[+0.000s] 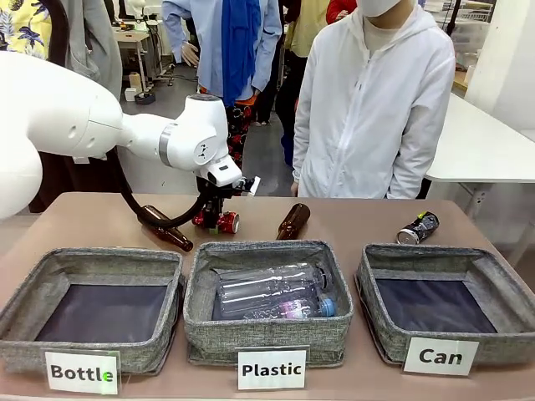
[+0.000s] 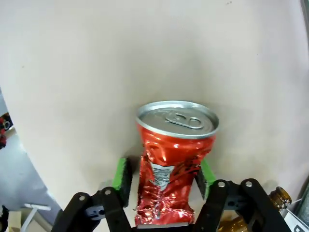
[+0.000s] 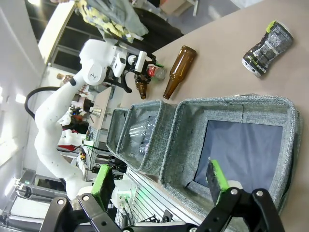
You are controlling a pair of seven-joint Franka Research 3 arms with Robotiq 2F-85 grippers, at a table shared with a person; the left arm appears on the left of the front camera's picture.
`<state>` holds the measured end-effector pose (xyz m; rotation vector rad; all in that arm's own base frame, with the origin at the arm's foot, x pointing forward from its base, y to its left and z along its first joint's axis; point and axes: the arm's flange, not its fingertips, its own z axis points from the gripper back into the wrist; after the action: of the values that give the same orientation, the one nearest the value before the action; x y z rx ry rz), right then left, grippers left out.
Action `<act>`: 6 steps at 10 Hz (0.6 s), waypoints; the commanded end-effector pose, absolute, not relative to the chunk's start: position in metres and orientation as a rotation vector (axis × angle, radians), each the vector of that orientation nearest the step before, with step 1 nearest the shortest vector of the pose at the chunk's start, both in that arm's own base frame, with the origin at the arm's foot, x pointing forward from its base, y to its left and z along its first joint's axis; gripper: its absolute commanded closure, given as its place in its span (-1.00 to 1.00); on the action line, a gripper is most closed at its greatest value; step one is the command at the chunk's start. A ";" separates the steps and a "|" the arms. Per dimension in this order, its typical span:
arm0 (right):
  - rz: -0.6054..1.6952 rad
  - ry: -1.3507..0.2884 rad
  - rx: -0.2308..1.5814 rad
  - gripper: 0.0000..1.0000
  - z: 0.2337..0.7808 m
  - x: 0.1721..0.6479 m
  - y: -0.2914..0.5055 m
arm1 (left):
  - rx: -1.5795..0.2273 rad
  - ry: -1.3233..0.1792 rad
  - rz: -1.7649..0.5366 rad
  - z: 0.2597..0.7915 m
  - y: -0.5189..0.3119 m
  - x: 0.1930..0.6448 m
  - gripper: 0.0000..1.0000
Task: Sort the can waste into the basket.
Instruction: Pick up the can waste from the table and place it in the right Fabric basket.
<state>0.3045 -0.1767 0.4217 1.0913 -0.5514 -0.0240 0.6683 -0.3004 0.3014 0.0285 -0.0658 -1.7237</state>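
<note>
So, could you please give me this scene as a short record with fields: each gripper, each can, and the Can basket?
left gripper: low at the table, jaws astride the red can, gap at one pad, not clamped
right gripper: open, off to the side of the Can basket
red can: crushed, lying on its side on the table
black can: crushed, on the table behind the Can basket
Can basket: both cans outside it

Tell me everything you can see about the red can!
The red can is shiny crumpled metal with a silver top and pull tab, badly crushed in its middle. It lies on its side on the tan table. The left gripper has its green pads on either side of it; whether they squeeze yet is unclear.
</note>
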 end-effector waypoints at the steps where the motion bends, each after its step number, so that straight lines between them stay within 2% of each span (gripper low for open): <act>1: -0.006 -0.586 1.106 -1.00 0.421 0.307 -0.177 | 0.034 -0.060 -1.713 0.297 -0.297 0.671 1.00; 2: -0.006 -0.586 1.106 -1.00 0.421 0.307 -0.177 | 0.041 -0.052 -1.715 0.296 -0.296 0.672 0.69; 4: -0.006 -0.586 1.106 -1.00 0.421 0.307 -0.177 | 0.031 -0.052 -1.708 0.298 -0.294 0.672 1.00; 6: -0.006 -0.586 1.106 -1.00 0.421 0.307 -0.177 | 0.036 -0.051 -1.704 0.301 -0.293 0.673 1.00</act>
<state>0.3045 -0.1767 0.4217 1.0913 -0.5515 -0.0239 0.6706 -0.2949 0.2971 0.0233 -0.0559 -1.7156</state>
